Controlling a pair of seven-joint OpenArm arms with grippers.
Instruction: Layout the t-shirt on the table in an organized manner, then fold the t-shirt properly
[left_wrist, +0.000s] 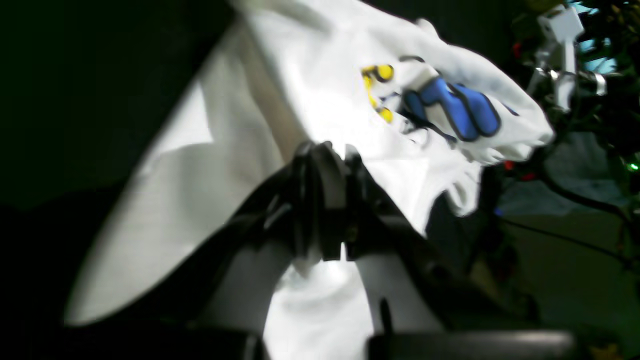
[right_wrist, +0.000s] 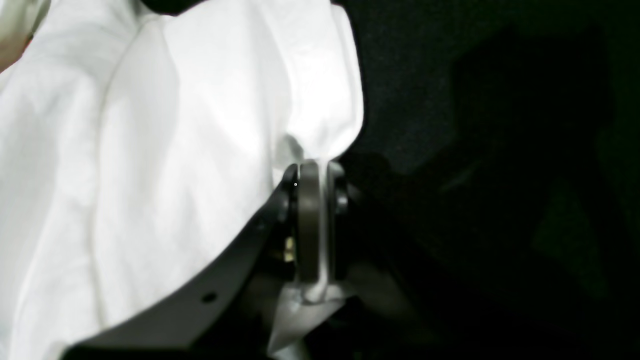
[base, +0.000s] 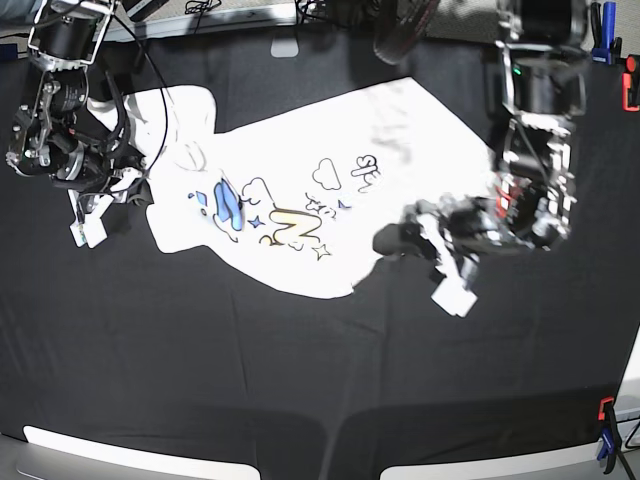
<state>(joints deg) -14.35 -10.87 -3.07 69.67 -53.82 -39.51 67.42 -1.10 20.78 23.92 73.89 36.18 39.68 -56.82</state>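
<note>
The white t-shirt (base: 300, 200) lies print side up on the black table (base: 300, 380), partly rumpled at its left end. My left gripper (base: 392, 241) is at the shirt's right lower edge; in the left wrist view it (left_wrist: 340, 155) is shut on a fold of the t-shirt (left_wrist: 310, 90), with the blue and yellow print bunched beyond it. My right gripper (base: 138, 183) is at the shirt's left end. In the right wrist view it (right_wrist: 322, 167) is shut on a pinch of the t-shirt (right_wrist: 175, 125) above the black table (right_wrist: 475, 100).
A red clamp (base: 630, 85) and a blue clamp (base: 600, 20) sit at the far right edge, and another clamp (base: 606, 440) at the near right corner. Cables (base: 140, 60) trail at the far left. Black cloth surrounds the shirt on all sides.
</note>
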